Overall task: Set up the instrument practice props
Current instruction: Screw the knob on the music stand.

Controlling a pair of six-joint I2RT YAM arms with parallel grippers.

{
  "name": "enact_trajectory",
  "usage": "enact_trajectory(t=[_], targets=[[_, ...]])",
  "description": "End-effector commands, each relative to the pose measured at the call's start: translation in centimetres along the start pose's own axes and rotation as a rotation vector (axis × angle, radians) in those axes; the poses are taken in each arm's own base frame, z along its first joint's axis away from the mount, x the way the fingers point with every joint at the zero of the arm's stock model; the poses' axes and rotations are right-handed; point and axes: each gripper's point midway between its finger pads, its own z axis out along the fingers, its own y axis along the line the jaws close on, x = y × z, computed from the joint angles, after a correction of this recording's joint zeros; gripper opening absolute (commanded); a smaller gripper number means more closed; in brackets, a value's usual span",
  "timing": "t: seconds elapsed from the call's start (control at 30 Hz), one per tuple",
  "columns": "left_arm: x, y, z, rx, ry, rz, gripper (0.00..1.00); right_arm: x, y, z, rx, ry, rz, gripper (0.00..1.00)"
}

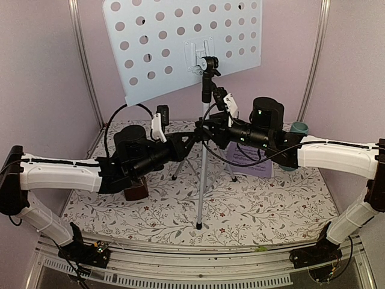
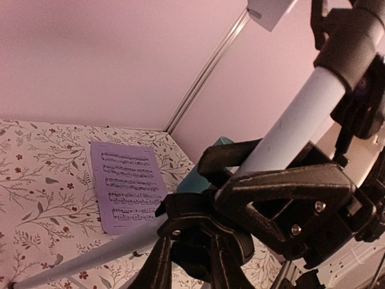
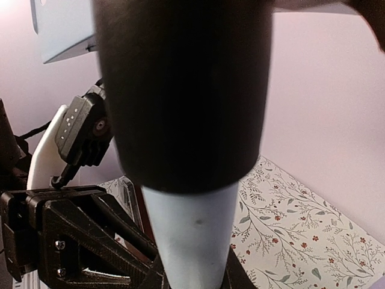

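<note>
The music stand's pale-blue perforated desk [image 1: 180,42] stands tilted at the back on a silver pole [image 1: 203,168] with spread tripod legs. My left gripper [image 1: 194,138] is shut on the black leg hub [image 2: 198,208], its fingers [image 2: 225,259] either side of it. From the right, my right gripper [image 1: 209,129] is shut on the pole [image 3: 192,235], just under a dark collar [image 3: 180,90]. One lilac sheet-music page [image 1: 251,161] [image 2: 127,183] lies flat on the cloth under the right arm. Beneath the left arm the dark-red metronome [image 1: 137,191] is partly hidden.
A teal cup [image 1: 299,127] [image 2: 194,180] stands at the back right, near the wall. A floral cloth [image 1: 264,211] covers the table, with lilac walls and metal corner posts [image 1: 84,60] around it. One tripod foot [image 1: 198,227] rests close to the front edge.
</note>
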Motion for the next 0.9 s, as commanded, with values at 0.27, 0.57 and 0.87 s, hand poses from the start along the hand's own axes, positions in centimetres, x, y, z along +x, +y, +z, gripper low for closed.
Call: enact_trajectory(t=[0.27, 0.57, 0.87], targets=[[1.7, -2.9, 0.3, 0.145, 0.016, 0.611, 0.00, 10.7, 2.1, 0.8, -0.076, 0.330, 0.100, 0.00], [3.1, -2.3, 0.6, 0.115, 0.040, 0.896, 0.00, 10.7, 2.1, 0.8, -0.075, 0.330, 0.098, 0.00], [3.2, -2.6, 0.8, 0.138, 0.071, 0.962, 0.05, 10.8, 2.0, 0.8, -0.070, 0.332, 0.096, 0.00]])
